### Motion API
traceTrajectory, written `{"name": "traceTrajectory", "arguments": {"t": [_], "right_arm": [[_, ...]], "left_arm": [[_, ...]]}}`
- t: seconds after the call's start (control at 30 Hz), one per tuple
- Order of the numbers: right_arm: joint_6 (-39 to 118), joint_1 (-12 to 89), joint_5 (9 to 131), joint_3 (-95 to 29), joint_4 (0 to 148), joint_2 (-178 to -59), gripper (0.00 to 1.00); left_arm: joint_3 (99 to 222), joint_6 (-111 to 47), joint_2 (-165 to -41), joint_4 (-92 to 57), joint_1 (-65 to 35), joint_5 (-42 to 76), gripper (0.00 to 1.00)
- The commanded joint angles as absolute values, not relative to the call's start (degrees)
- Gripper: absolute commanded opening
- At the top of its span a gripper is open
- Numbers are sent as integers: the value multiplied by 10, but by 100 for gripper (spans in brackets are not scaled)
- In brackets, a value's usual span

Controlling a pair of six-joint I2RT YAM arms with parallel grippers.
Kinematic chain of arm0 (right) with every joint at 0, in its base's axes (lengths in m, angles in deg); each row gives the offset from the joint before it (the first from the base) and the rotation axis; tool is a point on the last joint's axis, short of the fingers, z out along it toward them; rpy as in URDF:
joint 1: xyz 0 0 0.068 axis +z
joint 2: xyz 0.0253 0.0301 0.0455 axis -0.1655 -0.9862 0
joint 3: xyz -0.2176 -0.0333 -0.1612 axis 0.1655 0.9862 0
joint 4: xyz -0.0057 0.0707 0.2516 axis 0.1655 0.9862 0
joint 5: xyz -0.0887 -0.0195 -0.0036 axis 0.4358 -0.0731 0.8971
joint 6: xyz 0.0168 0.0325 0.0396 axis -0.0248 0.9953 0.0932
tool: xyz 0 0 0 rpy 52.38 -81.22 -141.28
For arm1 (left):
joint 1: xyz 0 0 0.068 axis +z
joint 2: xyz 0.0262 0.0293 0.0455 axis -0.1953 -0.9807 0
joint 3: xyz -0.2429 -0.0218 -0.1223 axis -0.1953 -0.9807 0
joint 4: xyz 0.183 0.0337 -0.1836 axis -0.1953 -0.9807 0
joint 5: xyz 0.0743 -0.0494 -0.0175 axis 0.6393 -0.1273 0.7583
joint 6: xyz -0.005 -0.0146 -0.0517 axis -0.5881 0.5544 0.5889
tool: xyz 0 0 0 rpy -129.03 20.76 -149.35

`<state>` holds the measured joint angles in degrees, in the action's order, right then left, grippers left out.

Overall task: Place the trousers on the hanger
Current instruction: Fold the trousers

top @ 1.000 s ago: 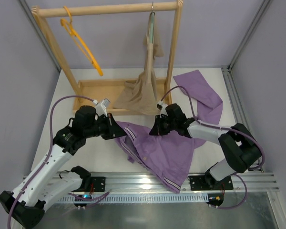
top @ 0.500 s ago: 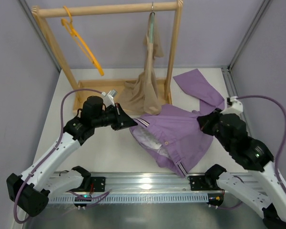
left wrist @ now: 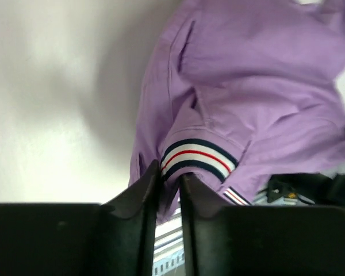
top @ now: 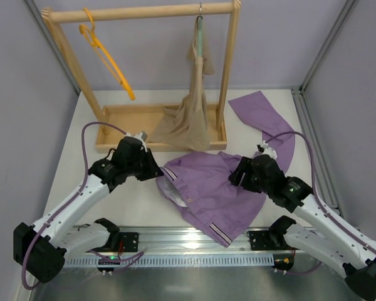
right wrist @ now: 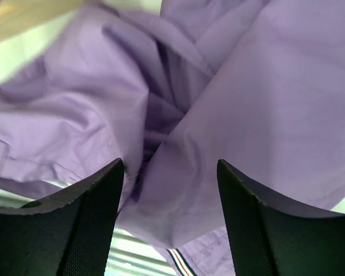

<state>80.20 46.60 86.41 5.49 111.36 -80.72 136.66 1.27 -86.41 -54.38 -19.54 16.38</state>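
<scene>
The lilac trousers (top: 213, 188) lie crumpled on the white table, with one leg (top: 263, 116) trailing to the back right. Their striped waistband (left wrist: 198, 158) shows just beyond my left gripper (left wrist: 169, 172), which stands at their left edge (top: 156, 172). Its jaws are parted by a narrow slit, and a fabric edge still lies between the tips. My right gripper (right wrist: 169, 167) is wide open over a fold of the trousers (right wrist: 247, 103), at their right side (top: 235, 174). The orange hanger (top: 106, 59) hangs empty on the rack's rail at the back left.
The wooden rack (top: 141, 12) stands on a tray-like base (top: 128, 128) at the back. A beige garment (top: 191, 119) on a grey-green hanger droops into that base, just behind the trousers. A metal rail (top: 194, 241) runs along the near edge. Grey walls close both sides.
The trousers were held stretched between both grippers and have dropped onto the table. My right gripper opened wide and moved inward. My left gripper loosened and came down nearer.
</scene>
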Motion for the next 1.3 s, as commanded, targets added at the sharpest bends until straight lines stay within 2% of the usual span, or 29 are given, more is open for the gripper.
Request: {"name": "traceTrajectory", "arguments": {"t": [0.0, 0.1, 0.13, 0.2, 0.23, 0.33, 0.5, 0.7, 0.8, 0.93, 1.07, 1.17, 1.2, 1.27], "right_arm": [[805, 466, 985, -26, 1106, -819, 70], [802, 441, 1070, -85, 1129, -888, 72], [798, 427, 1071, -113, 1132, -911, 72], [795, 388, 1056, -137, 1139, -969, 72], [796, 356, 1030, -154, 1139, -986, 72], [789, 319, 994, -166, 1118, -1035, 71], [729, 317, 916, -134, 1041, -1074, 70], [672, 318, 813, -49, 977, -1043, 71], [644, 318, 822, -41, 982, -1036, 72], [644, 318, 816, -31, 986, -1028, 72], [653, 317, 809, 0, 972, -1016, 71], [661, 317, 813, 18, 961, -1009, 72], [663, 317, 818, 20, 959, -1012, 72], [671, 316, 832, 18, 953, -1016, 72]], "left_arm": [[1351, 12, -852, -598, -192, 249, 23], [1363, 33, -860, -638, -191, 307, 36], [1369, 47, -867, -661, -190, 338, 45], [1377, 59, -868, -675, -187, 356, 55], [1377, 66, -864, -677, -186, 355, 65], [1364, 91, -852, -664, -186, 342, 83], [1323, 91, -838, -588, -181, 266, 87], [1305, 87, -889, -604, -155, 292, 91], [1269, 100, -909, -568, -117, 256, 91], [1214, 149, -917, -452, -96, 150, 88], [1206, 164, -930, -440, -96, 147, 82], [1201, 165, -936, -448, -96, 166, 68], [1195, 168, -937, -445, -95, 169, 53], [1190, 167, -933, -437, -95, 171, 32]]}}
